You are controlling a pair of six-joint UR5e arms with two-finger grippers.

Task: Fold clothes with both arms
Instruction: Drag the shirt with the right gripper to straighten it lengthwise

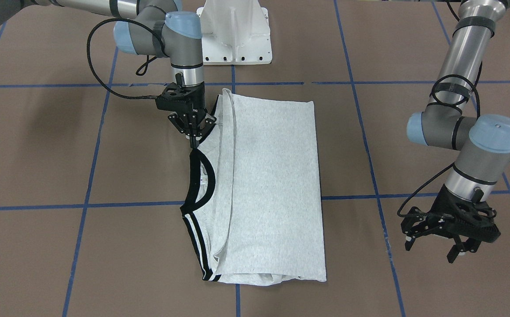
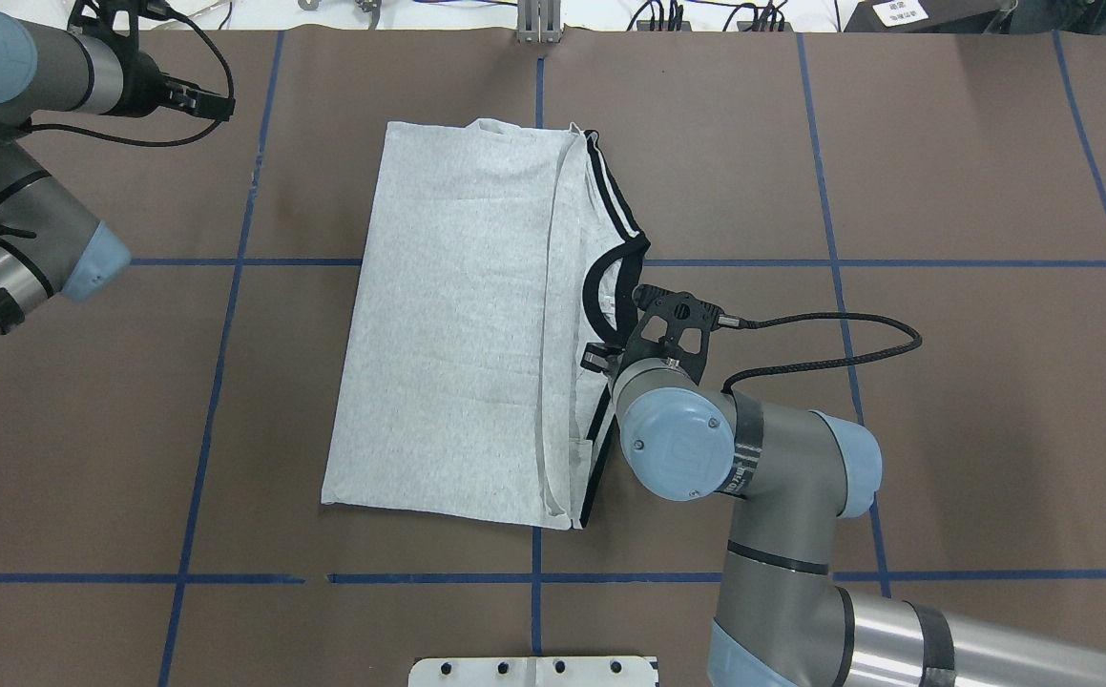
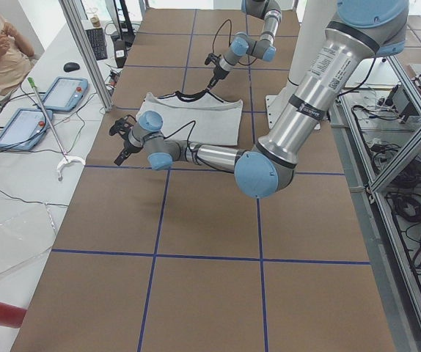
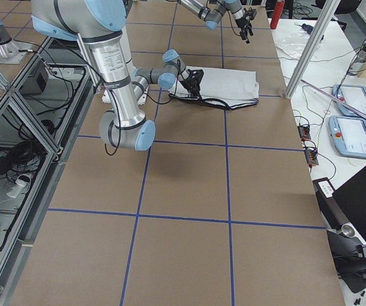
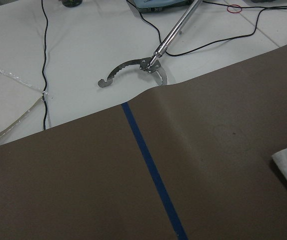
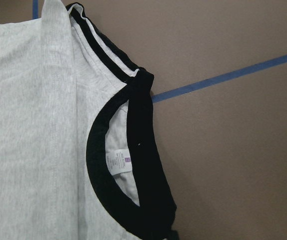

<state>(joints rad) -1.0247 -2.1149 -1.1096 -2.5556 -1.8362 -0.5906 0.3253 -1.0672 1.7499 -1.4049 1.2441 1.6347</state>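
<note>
The left tool [image 1: 431, 252] hangs above the bench [image 1: 39, 145], well apart from the T-shirt [image 1: 272, 185], out past its plain edge on the side opposite the collar [image 6: 144, 165]. Fingers spread apart, nothing in them.

The T-shirt lies flat, already folded to a rough rectangle. Print not showing, striped shoulder trim along the collar-side edge, and layers stacked there with a raised ridge just inside the collar.

At the T-shirt's near shoulder, just beside the collar, sits the right tool [image 1: 193, 140], pointing down at a slant. Fingers are drawn together to a point and look pinched on the shoulder edge, though how many layers they caught is hidden.

Judgement: the step is pulling the folded T-shirt across the table by its collar side to straighten it. To do it well, the right tool should catch every layer at that shoulder, not just the top one. The left tool should stay clear while the right one pulls low and level, so the edge stays straight and the ridge doesn't bunch.

On my side of the T-shirt, the white pedestal [image 1: 235, 31].

Count: one T-shirt, two arms – left arm [image 1: 461, 75], right arm [image 1: 180, 39] – two tools, one pedestal.
</note>
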